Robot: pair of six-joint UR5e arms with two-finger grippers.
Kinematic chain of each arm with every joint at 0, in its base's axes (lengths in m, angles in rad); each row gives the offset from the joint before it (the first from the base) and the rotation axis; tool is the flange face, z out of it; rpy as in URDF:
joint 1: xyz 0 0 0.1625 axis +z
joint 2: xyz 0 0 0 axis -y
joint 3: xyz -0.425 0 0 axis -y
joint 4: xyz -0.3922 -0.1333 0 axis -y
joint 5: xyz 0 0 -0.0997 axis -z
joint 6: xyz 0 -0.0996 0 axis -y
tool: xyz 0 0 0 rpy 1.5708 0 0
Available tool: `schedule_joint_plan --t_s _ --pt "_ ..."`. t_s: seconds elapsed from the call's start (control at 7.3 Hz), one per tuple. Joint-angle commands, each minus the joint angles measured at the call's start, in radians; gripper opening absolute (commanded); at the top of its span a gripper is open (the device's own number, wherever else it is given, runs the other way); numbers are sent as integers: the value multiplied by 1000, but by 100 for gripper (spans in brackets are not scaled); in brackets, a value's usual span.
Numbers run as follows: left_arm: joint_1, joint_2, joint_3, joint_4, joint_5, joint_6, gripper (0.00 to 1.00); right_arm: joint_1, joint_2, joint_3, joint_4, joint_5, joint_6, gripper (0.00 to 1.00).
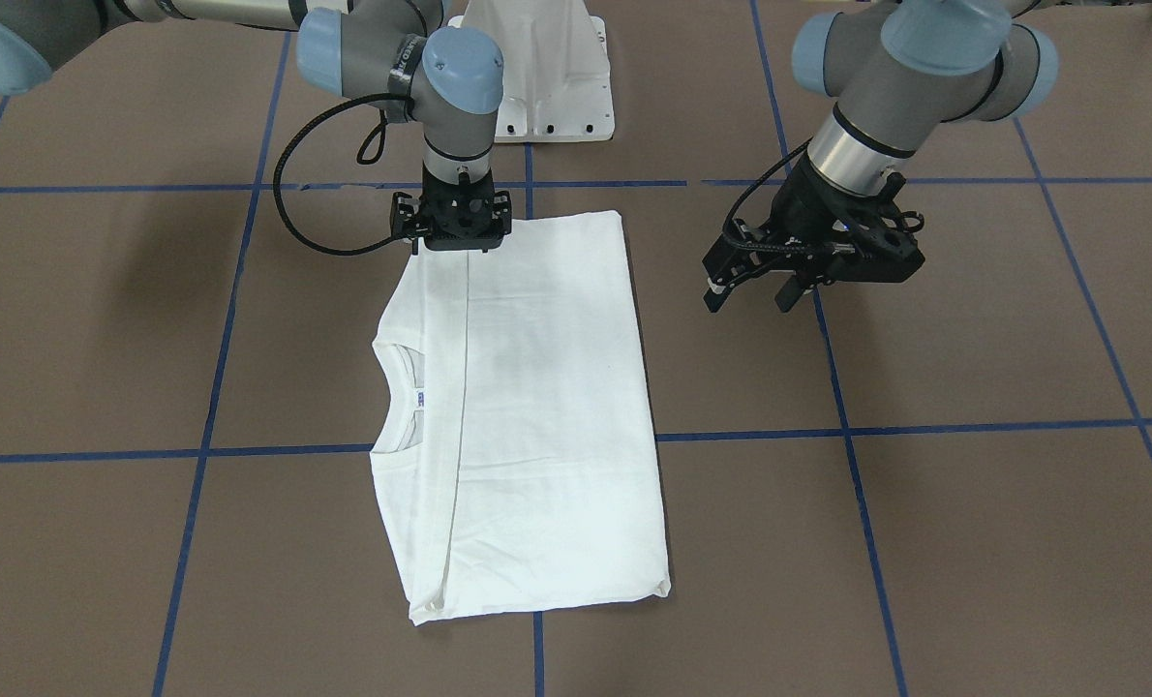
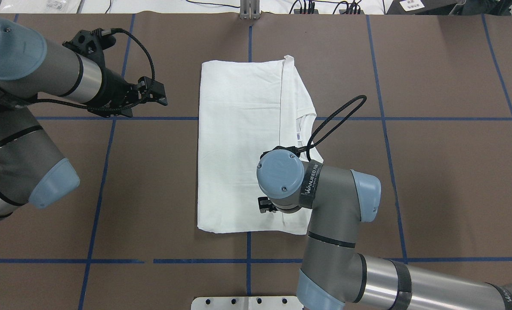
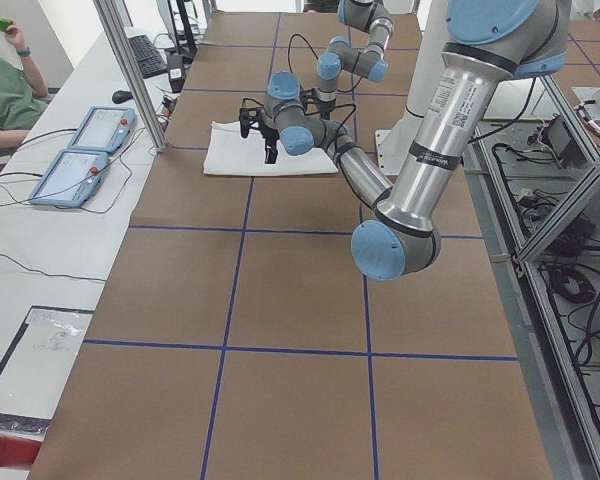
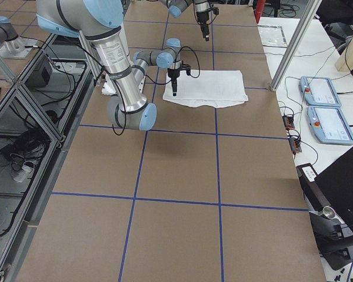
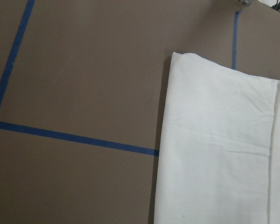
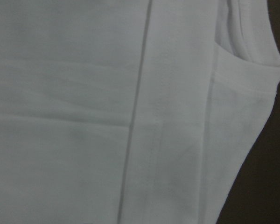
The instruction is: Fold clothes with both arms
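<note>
The white T-shirt (image 1: 537,407) (image 2: 239,142) lies flat on the brown table, folded into a long rectangle. Its collar and neck label (image 1: 421,397) sit on my right arm's side. My right gripper (image 1: 455,242) (image 2: 264,206) points straight down over the shirt's edge nearest the robot base. It is open. The right wrist view shows cloth (image 6: 84,116) with a fold line and a strip of bare table. My left gripper (image 1: 752,293) (image 2: 155,92) hangs open and empty above bare table, beside the shirt's folded side (image 5: 214,154).
The white pedestal base (image 1: 542,77) stands at the robot's edge of the table. Blue tape lines (image 2: 109,172) grid the brown surface. Along the far edge are two control tablets (image 3: 85,150) and a seated person (image 3: 5,95).
</note>
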Motion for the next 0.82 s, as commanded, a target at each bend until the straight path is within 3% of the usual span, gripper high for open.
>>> schedule_joint_plan --t_s 0.0,0.69 --pt "5 0 -1 0 -7 -5 100 -18 -7 -1 -36 2 -25 100" --pt "5 -3 -2 -2 -21 -6 100 -27 -11 6 -68 0 -56 100"
